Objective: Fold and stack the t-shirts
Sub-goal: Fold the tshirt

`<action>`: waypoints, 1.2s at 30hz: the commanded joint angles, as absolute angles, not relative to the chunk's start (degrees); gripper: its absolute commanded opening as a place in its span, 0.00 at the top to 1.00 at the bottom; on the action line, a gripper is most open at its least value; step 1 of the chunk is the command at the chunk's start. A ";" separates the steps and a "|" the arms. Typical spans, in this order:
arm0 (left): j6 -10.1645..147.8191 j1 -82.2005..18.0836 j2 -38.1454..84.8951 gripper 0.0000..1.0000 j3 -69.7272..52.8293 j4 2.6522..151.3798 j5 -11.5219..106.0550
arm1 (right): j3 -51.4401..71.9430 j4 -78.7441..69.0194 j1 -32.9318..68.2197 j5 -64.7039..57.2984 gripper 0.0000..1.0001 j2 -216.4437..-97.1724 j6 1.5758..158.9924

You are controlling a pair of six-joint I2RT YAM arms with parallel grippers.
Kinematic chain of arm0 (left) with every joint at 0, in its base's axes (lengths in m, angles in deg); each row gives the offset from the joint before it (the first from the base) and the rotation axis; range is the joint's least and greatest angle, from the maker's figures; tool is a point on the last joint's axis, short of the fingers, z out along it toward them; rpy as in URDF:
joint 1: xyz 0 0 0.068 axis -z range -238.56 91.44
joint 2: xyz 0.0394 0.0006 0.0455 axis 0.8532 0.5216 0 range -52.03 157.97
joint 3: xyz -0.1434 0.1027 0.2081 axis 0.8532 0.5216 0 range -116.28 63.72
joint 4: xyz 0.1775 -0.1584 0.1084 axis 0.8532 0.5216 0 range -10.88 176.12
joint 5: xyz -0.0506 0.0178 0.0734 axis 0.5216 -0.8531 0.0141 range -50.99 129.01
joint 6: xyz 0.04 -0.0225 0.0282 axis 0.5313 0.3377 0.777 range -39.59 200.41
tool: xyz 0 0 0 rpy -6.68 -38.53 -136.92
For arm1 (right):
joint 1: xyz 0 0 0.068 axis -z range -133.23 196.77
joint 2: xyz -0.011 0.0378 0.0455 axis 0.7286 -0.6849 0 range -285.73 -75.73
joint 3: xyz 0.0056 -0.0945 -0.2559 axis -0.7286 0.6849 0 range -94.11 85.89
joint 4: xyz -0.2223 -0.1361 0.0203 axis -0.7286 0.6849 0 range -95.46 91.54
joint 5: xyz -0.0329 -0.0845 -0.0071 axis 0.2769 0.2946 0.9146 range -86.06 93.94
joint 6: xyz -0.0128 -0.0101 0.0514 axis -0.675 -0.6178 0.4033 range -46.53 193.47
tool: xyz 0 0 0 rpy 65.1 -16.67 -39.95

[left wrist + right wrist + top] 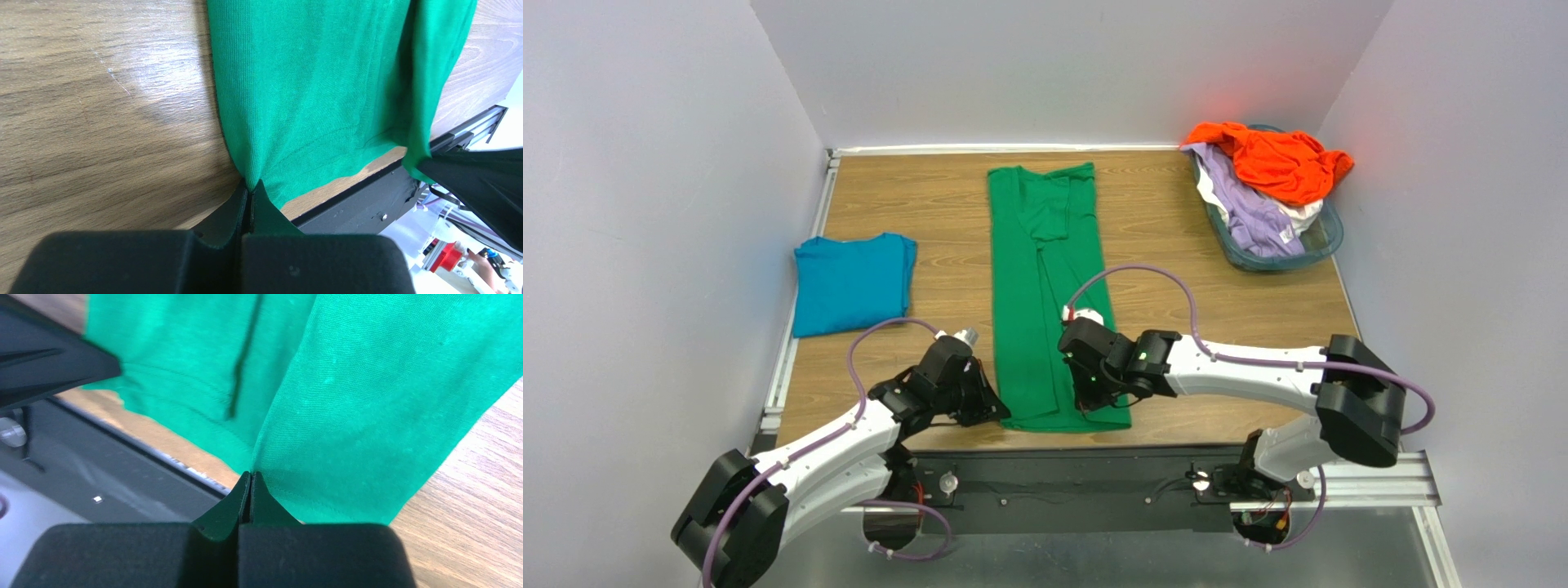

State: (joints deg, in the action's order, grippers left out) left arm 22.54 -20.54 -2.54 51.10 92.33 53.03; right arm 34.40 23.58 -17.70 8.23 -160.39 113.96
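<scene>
A bright green t-shirt (1044, 288) lies as a long narrow strip down the middle of the table, its hem near the front edge. My left gripper (995, 410) is shut on the hem's left corner; the wrist view shows green cloth (319, 86) pinched at its tips (247, 185). My right gripper (1090, 398) is shut on the hem's right part, with the green cloth (380, 398) gathered at its tips (250, 476). A folded teal-blue t-shirt (851, 282) rests flat at the left. Orange (1274, 157), lavender (1249, 211) and white (1301, 213) t-shirts fill the basket.
The clear bluish basket (1323, 240) stands at the back right by the wall. White walls close in the table on three sides. The black rail (1161, 472) runs along the front edge just below the shirt's hem.
</scene>
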 commanded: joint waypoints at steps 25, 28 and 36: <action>23.54 -20.24 -4.92 1.00 48.43 98.80 54.12 | 30.25 21.44 -19.85 2.18 0.99 -161.94 114.51; 23.37 -20.15 -5.45 1.00 47.81 99.86 53.25 | 30.34 19.51 -19.94 1.13 0.99 -165.18 114.86; 22.84 -20.24 -6.15 1.00 47.81 101.09 52.81 | 30.60 12.38 -20.20 2.27 0.93 -170.03 117.76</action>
State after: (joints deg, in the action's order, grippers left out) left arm 22.76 -20.54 -4.96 49.17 98.87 53.73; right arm 31.60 16.41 -19.62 2.14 -168.15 115.73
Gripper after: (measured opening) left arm 0.010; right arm 0.063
